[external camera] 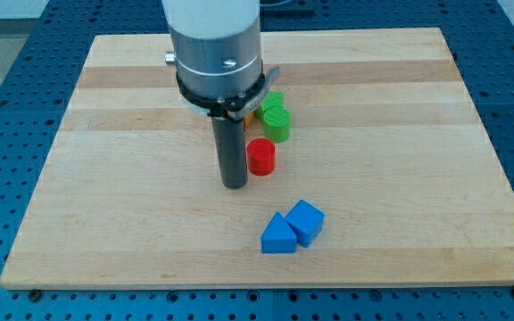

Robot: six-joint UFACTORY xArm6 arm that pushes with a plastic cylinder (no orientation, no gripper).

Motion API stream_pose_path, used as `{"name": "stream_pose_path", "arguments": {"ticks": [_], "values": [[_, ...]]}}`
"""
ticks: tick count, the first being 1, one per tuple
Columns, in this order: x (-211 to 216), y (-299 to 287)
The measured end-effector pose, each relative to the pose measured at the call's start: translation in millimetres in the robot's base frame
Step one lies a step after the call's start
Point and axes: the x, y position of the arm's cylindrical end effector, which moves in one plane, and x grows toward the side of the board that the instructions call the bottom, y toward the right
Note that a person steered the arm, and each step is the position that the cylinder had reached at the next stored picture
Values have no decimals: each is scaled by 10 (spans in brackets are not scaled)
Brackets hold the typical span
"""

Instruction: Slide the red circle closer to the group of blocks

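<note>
Wooden board is being shared by a few blocks: two green blocks up and right of my tip, two blue blocks touching, lower right. Red circle is being sat just right of the tip; contact can't be told. Nothing's being gripped, and the rod is being held upright.
</note>
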Motion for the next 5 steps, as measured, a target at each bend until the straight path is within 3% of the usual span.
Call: {"name": "stream_pose_path", "arguments": {"ticks": [5], "values": [[-218, 285]]}}
